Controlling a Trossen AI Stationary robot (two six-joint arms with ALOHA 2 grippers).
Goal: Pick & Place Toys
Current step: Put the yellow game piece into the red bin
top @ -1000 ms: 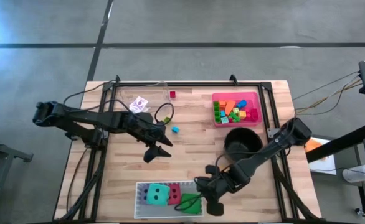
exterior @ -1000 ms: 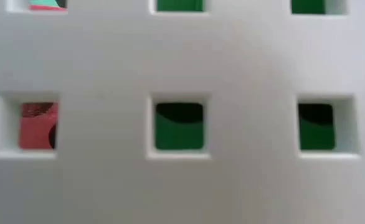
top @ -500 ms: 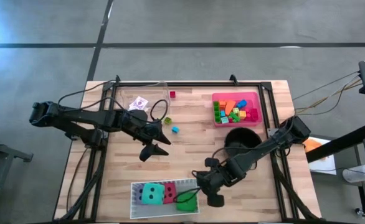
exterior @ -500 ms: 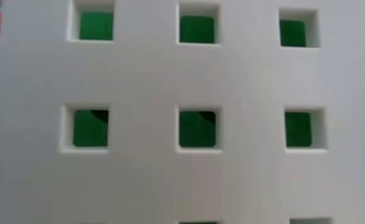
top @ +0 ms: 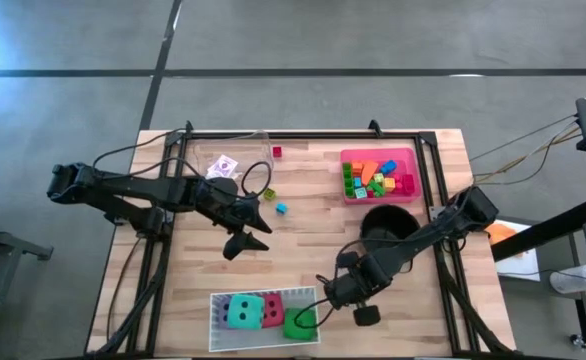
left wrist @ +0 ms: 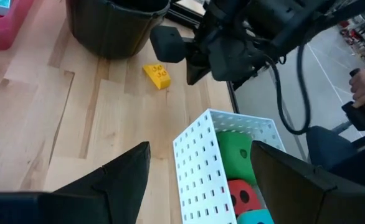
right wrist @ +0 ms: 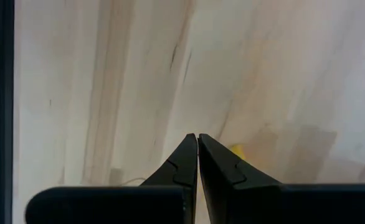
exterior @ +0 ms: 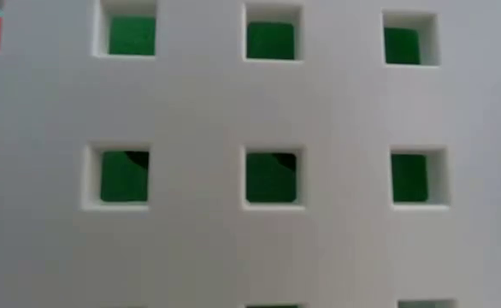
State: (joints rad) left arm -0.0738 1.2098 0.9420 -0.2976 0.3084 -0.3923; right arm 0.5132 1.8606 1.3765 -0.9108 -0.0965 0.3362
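Yellow block (right wrist: 237, 150) lies just beyond the right gripper's (right wrist: 197, 138) closed fingers.

Dice (top: 258, 312) in white tray (top: 216, 312), blocks (top: 378, 181) in far tray (top: 409, 160)

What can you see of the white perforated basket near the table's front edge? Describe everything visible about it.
The white basket looks like rigid plastic, its walls pierced by rows of small square holes. It sits upright on the wooden table at the front edge. Inside lie a teal die, a red die and a green die. The right tool hangs shut just beside its right end.
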